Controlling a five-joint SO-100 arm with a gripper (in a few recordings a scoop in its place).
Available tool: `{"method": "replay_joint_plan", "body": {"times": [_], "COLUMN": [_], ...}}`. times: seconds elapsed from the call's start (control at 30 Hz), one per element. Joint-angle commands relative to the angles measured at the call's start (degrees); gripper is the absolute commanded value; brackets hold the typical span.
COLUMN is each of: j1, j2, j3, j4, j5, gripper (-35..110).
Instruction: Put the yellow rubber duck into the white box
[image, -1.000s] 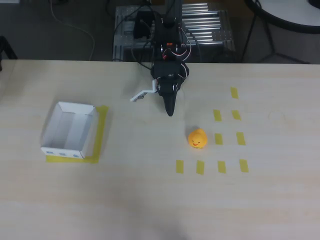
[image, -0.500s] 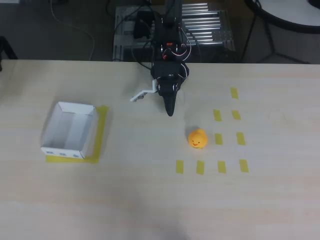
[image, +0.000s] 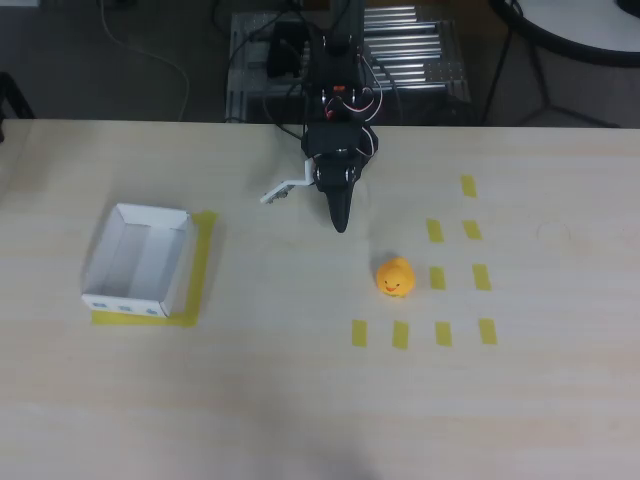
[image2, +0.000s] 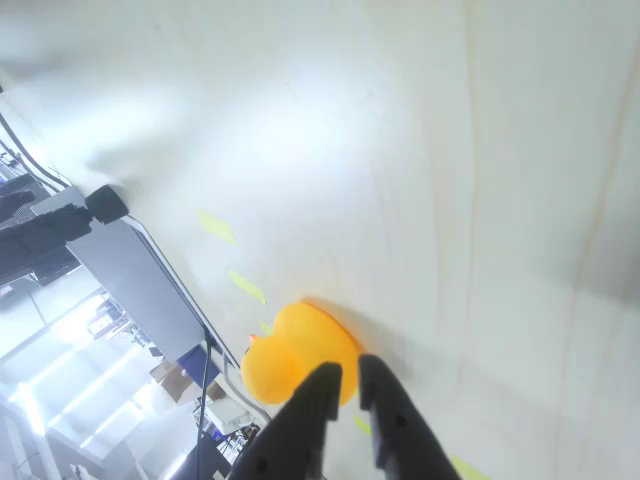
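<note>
Where claw tips sit nearly clenched, empty, yellow rubber duck partly hidden behind; white box apart.

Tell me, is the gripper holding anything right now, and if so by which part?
Nothing is held. The gripper hangs shut with nothing between its fingers, apart from the yellow rubber duck, which sits on the table.

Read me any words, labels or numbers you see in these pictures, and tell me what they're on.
No text can be read.
White box: small bluish marks on its near wall in the overhead view, too small to read.
Duck: a dark face mark, no writing.
Yellow tape strips: blank.
</note>
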Motion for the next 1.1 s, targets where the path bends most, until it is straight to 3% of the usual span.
{"method": "replay_joint_plan", "body": {"times": [0.0, 0.7, 0.9, 1.07], "j1": [-0.26, -1.58, 4.04, 4.13], "j2": [2.9, -0.79, -29.44, -52.21], "j3": [0.53, -0.88, -26.19, -57.04], "j4": [0.97, -2.11, -5.45, 4.75], "j5": [0.53, -0.79, -10.55, -26.19], "gripper": [0, 0, 0, 5]}}
